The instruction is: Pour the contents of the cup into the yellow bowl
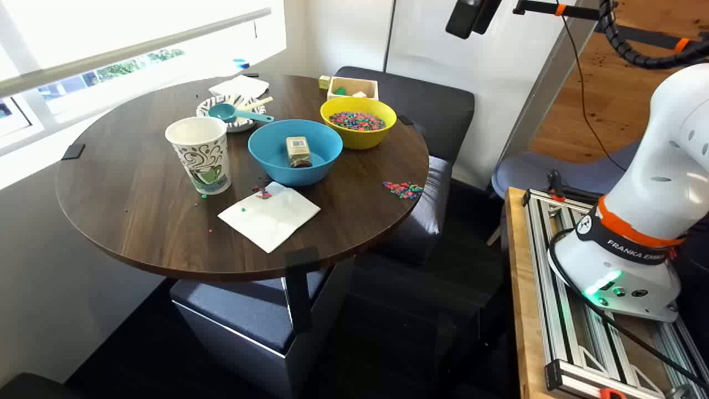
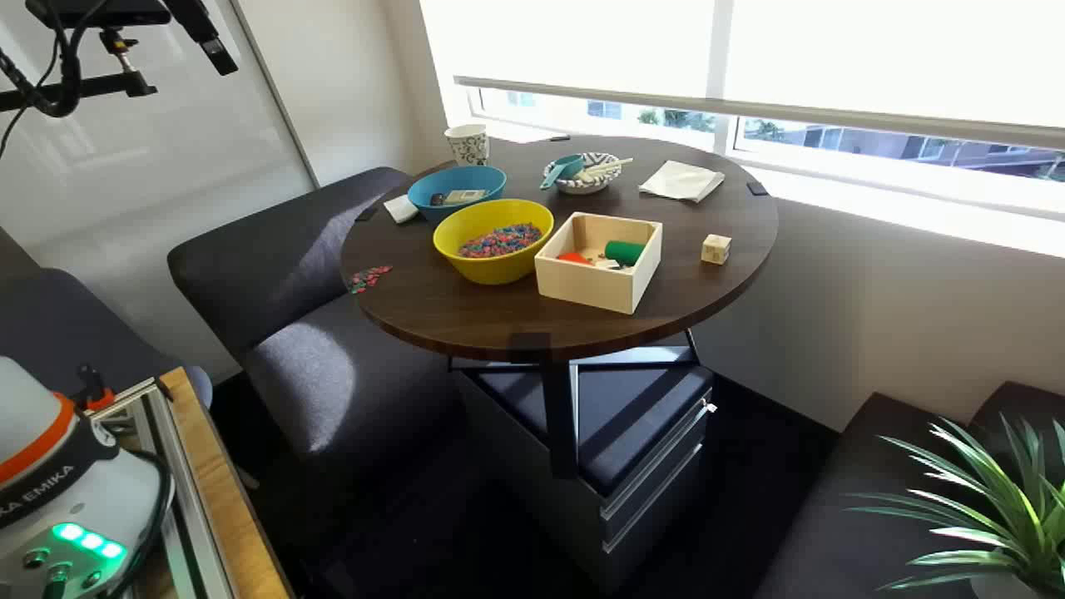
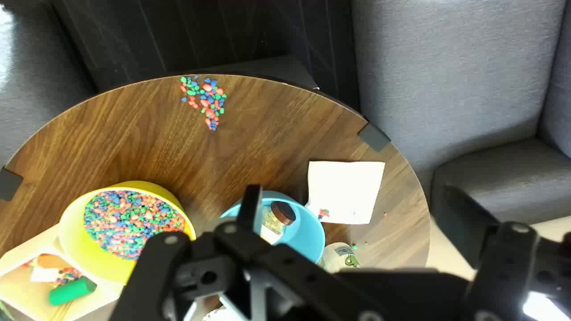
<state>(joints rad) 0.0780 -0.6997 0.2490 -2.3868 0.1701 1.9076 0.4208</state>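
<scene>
Counter (image 1: 127, 183): round, dark wood — no corners, so edges only; window (image 2: 907, 154) beyond one side.
Arm (image 1: 664, 166): base set off the counter, past the edge that carries a spill (image 1: 403, 190).
Yellow bowl (image 2: 487, 270): towards the edge away from the cup (image 1: 201, 158), just beside the wooden box (image 2: 582, 283); already well stocked with coloured pieces (image 2: 501, 240).
Blue bowl (image 1: 288, 176): between cup and yellow bowl, jar (image 1: 299, 149) inside; in the way of a straight carry, I judge.
Cup: upright on the counter, unheld, in from the edge where a speckled napkin (image 1: 270, 219) lies; its floor is out of sight, so fill unknown. Step in hand, by my reading: reach for the cup, grasp not yet made — though a finished pour can't be ruled out.
Jaws: spread wide and released, nothing gripped, well above the counter in the wrist view. Next move, if the cup is loaded: across toward the napkin edge, down around the tapered body, light squeeze, lift over the blue rim, tip low above the yellow bowl.
Spill: loose bits right at the edge nearest the arm; best left alone.
</scene>
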